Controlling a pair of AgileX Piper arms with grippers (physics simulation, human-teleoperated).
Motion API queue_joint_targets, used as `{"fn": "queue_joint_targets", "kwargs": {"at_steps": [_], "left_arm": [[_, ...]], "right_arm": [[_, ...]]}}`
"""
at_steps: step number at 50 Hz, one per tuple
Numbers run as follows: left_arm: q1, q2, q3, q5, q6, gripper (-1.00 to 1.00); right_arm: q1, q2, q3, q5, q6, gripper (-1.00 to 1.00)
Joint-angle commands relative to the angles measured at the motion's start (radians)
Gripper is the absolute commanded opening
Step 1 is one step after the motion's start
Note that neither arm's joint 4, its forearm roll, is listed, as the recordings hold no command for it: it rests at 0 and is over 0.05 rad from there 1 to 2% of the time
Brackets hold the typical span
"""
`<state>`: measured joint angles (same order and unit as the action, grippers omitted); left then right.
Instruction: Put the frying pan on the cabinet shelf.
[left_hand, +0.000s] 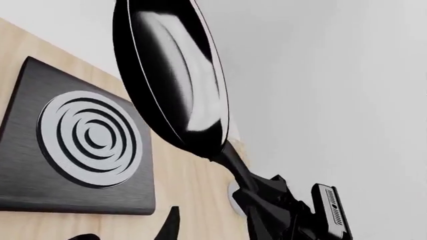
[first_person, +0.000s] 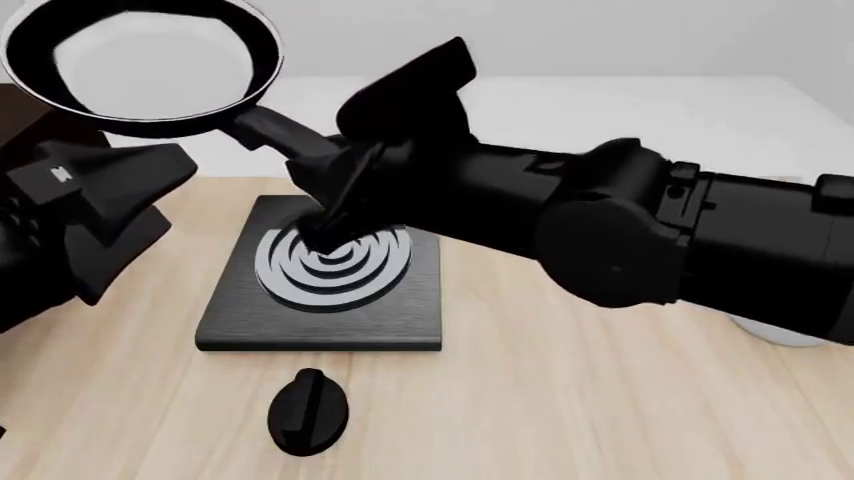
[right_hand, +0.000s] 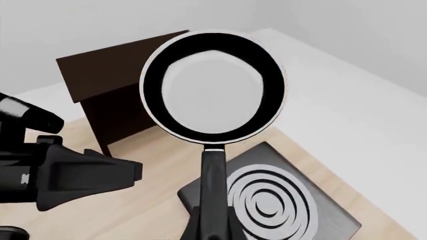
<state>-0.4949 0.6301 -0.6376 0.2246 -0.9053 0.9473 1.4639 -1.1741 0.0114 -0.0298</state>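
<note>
Front view puts the frying pan (first_person: 144, 62) at about 10 o'clock, lifted clear of the table, its glossy inside mirroring white. Its slim handle (first_person: 274, 131) runs down toward 4 o'clock into the right gripper (first_person: 334, 190), which is closed around it; the right wrist view shows the same handle (right_hand: 213, 185) entering between the fingers. The right arm (first_person: 641, 240) stretches across from 3 o'clock. Below the pan sits the square black stove plate (first_person: 327, 290) with concentric rings, flat on the light wooden tabletop (first_person: 601, 400), and a small black knob (first_person: 308, 410) lies at 6 o'clock from it. The left gripper (first_person: 100, 210) hovers at 9 o'clock, apart from the pan; whether its claw is wide or narrow I cannot tell. The dark brown cabinet (right_hand: 110, 95) stands beyond the pan at 10 o'clock in the right wrist view, its flat top, the cabinet shelf (right_hand: 107, 57), bare. A plain pale wall (first_person: 601, 40) closes the room behind.
</note>
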Motion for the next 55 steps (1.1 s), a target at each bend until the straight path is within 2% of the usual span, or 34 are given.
{"fn": "queue_joint_targets", "kwargs": {"at_steps": [1, 23, 26, 33, 35, 36, 55], "left_arm": [[-0.008, -0.003, -0.007, 0.006, 0.009, 1.0], [-0.027, 0.004, 0.005, -0.001, 0.006, 1.0], [-0.032, 0.005, 0.008, -0.005, 0.006, 1.0], [-0.025, 0.006, 0.011, -0.008, 0.006, 1.0], [-0.023, 0.007, 0.01, -0.008, 0.009, 1.0], [-0.021, 0.008, 0.011, -0.009, 0.008, 1.0], [-0.014, 0.013, 0.007, -0.008, 0.019, 1.0]], "right_arm": [[0.019, -0.013, -0.019, -0.014, 0.011, -1.0], [0.051, -0.008, -0.024, -0.019, 0.0, -1.0], [0.06, -0.011, -0.016, -0.024, 0.02, -1.0], [0.062, -0.015, -0.018, -0.031, 0.007, -1.0], [0.08, -0.014, -0.022, -0.028, 0.017, -1.0], [0.103, -0.009, -0.029, -0.02, -0.002, -1.0], [0.102, -0.022, -0.009, -0.029, -0.004, -1.0]]}}
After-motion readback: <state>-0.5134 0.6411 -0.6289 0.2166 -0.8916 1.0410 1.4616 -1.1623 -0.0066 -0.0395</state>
